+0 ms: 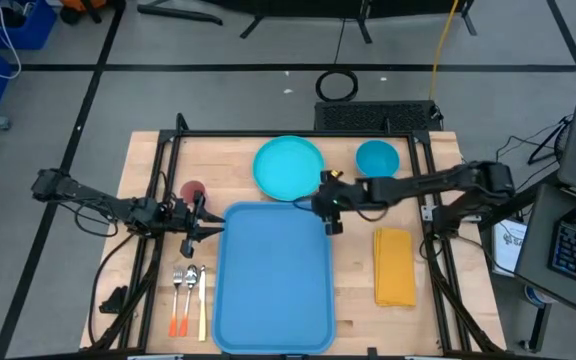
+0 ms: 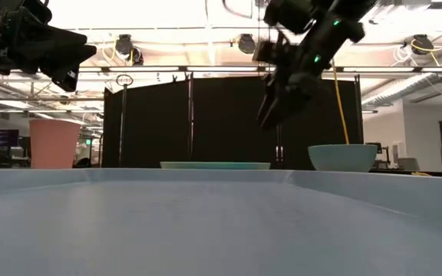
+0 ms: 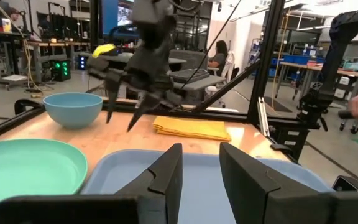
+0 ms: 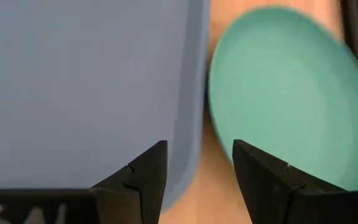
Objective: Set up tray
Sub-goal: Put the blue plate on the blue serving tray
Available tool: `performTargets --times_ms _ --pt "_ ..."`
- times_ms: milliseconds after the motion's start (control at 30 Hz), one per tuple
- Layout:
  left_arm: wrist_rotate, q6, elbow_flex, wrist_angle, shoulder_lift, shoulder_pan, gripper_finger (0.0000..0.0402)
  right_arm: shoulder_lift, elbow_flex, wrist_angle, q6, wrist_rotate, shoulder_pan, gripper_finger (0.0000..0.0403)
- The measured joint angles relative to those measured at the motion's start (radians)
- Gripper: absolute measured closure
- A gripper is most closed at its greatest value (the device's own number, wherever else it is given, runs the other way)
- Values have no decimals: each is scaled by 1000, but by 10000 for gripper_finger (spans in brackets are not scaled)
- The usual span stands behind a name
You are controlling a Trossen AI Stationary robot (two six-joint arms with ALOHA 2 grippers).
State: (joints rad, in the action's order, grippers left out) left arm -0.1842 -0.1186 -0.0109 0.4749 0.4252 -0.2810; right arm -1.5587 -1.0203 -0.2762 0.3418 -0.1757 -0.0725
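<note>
Wooden tabletop (image 1: 148, 160): tray (image 1: 273, 275) at lower centre, long axis vertical in frame. Right gripper (image 1: 330, 208), fingers parted and empty, hovers at its upper-right corner beside plate (image 1: 289, 167); left gripper (image 1: 200, 224), fingers part-open, at its upper-left.

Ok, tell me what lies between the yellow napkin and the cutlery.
The blue tray fills that stretch in the high view: cutlery to its left, yellow napkin to its right, a strip of bare wooden table on either side.
</note>
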Motion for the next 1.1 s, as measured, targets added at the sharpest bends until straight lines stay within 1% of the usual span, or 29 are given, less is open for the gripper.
performTargets --times_ms 167,300,500,767,900,1100 --pt "0 4 0 -9 0 0 291 -79 -44 -36 73 45 -71 232" --pt "0 8 0 -19 0 0 291 -132 -79 -73 116 47 -115 232" --pt "0 9 0 -48 0 0 291 -166 -87 -74 159 47 -161 232" --pt "0 7 0 -54 0 0 291 -209 -87 -49 221 41 -183 232" --pt "0 5 0 -56 0 0 291 -224 -87 -29 246 13 -183 232" --pt "-1 5 0 -61 0 0 291 -223 -86 -29 249 18 -184 237"
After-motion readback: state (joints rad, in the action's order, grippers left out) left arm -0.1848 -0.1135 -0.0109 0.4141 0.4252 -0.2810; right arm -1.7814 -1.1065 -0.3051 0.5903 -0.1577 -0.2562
